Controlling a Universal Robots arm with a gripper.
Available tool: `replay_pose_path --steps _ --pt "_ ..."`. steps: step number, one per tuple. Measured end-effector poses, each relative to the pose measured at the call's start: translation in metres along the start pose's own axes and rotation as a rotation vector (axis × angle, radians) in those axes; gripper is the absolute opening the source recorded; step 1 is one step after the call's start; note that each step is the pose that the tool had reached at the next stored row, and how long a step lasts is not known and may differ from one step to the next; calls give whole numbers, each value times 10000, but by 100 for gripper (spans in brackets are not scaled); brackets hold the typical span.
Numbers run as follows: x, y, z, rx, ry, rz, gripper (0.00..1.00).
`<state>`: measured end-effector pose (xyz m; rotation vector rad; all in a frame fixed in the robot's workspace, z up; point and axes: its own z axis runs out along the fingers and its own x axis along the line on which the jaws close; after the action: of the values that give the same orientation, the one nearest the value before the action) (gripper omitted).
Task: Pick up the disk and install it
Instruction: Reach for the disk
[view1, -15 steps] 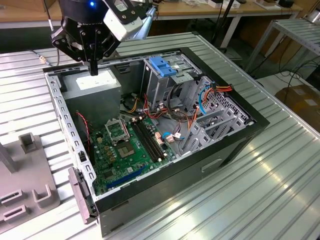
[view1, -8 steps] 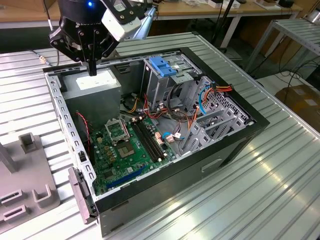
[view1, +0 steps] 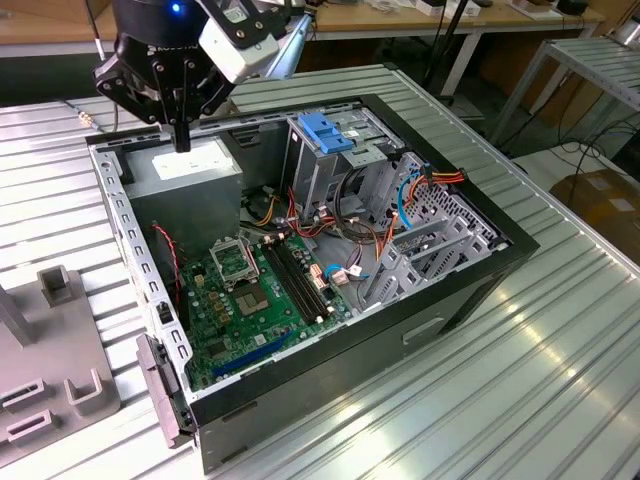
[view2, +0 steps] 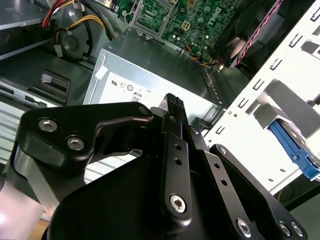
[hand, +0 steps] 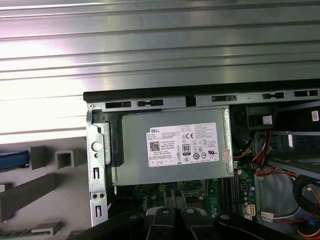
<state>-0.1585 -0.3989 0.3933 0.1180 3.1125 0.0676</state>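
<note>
Black gripper (view2: 172, 104) links crowd the lower half of the second wrist view. Its two fingers are pressed together with nothing between them.

In the exterior view a ribbed metal table (view1: 500, 400) carries an open computer case (view1: 330, 390) across the middle of the frame. The gripper hangs at the upper left, just above the grey power supply box (view1: 185, 170) in the case's far corner. A drive cage with a blue handle (view1: 325, 132) stands at upper centre.

A blue strip at the left edge of the first wrist view, outside the case beside a grey holder (hand: 30, 192), looks like the disk (hand: 12, 159) in its carrier.

By my reading the work has barely begun: the disk is not yet lifted, so picking up and installing both remain.
</note>
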Motion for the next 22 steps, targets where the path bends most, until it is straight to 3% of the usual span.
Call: replay_pose_path --steps 22 --pt "94 -7 -3 0 0 0 10"
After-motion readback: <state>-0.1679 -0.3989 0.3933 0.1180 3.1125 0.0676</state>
